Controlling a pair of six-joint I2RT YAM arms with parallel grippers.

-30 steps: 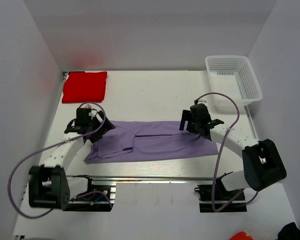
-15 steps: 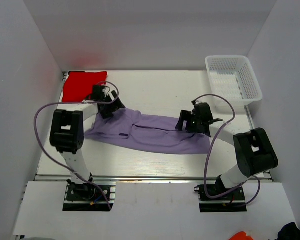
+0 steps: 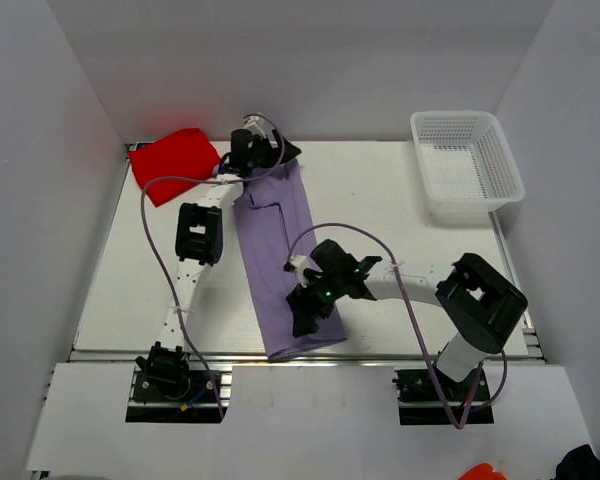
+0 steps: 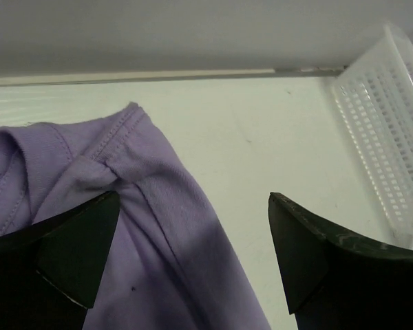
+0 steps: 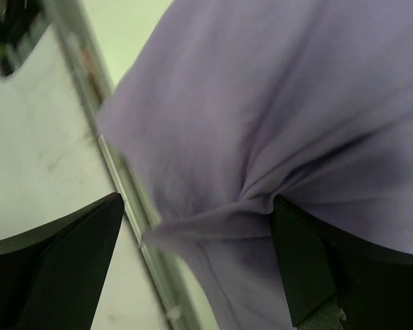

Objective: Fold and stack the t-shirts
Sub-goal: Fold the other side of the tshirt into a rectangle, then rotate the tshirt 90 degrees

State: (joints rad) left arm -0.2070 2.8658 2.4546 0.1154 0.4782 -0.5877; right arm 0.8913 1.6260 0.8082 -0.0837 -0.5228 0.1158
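- Lavender t-shirt is lying as a long narrow strip. It is running from the far edge of the counter, left of centre, to the near edge, where its end is reaching the metal rail.
- Left gripper is hovering over the strip's far end, above a stitched seam. Its jaws are standing wide with the cloth lying flat beneath them, so nothing is being held.
- Right gripper is working low over the near end. Its jaws are also spread wide, with puckered cloth filling the gap between them and no pinch visible.
- Red t-shirt is sitting in the far-left corner, slightly askew, just beside the left arm's wrist.
- White mesh basket is resting in the far-right corner, well apart from both shirts.
- Probable risks:
  - The near end is overhanging the counter's edge, so a loose pull could be dragging it onto the rail or off the counter.
  - Closing on the pucker may be catching only one layer, which would open the lengthwise fold.
  - The strip is lying slightly oblique, so an end-to-end fold may be landing skewed.
  - The left arm, swinging close, could be nudging the red shirt.
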